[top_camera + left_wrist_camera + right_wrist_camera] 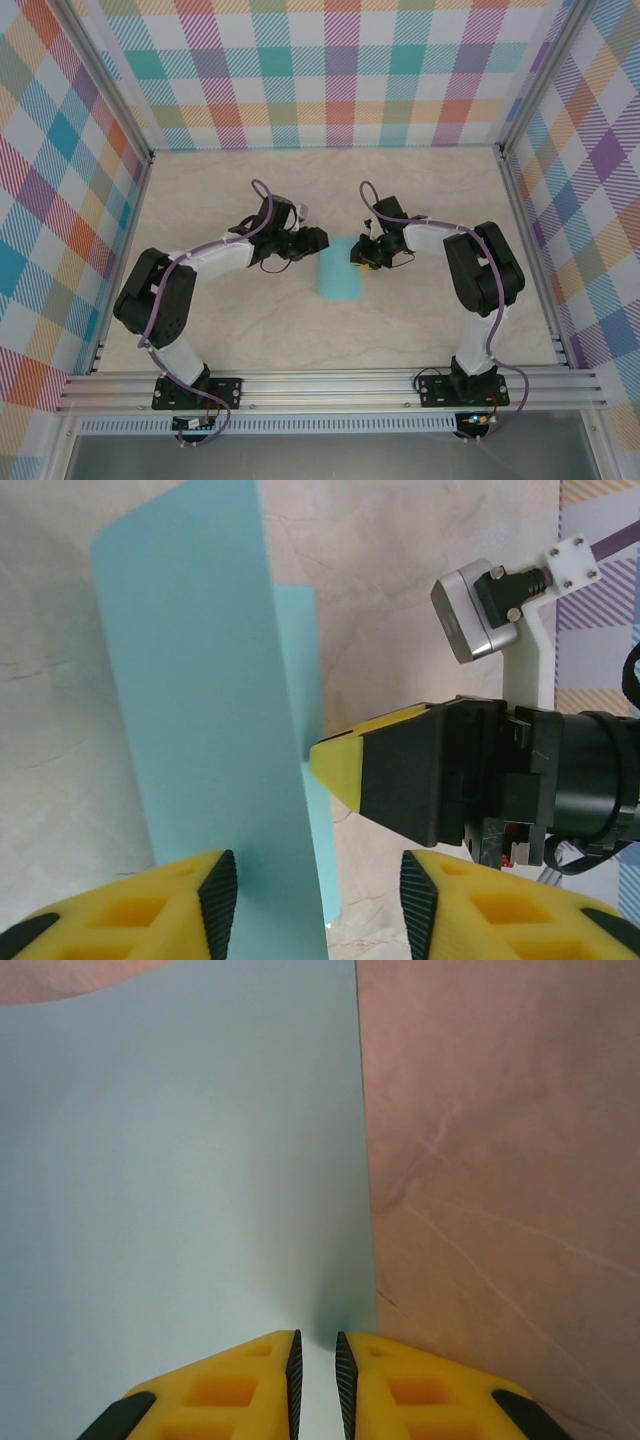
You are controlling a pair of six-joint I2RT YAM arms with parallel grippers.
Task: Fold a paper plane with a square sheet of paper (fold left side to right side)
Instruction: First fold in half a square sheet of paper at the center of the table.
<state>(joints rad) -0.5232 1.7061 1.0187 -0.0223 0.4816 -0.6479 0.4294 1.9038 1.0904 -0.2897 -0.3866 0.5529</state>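
1. Top external: the square sheet of paper (340, 270) lies mid-worktop (250, 330) as a narrow strip. It sits between the left claw (318, 245) and the right claw (364, 258).
2. Left wrist: the left claw (318, 900) is spread. One flap of the sheet (200, 730) stands raised just beside one of its fingers. The right claw (335, 765) touches the sheet with its yellow tip.
3. Right wrist: the right claw (318, 1380) is almost pressed together, leaving a narrow slit. Its tips sit at the sheet's (180, 1160) edge. Whether it pinches the sheet cannot be told.
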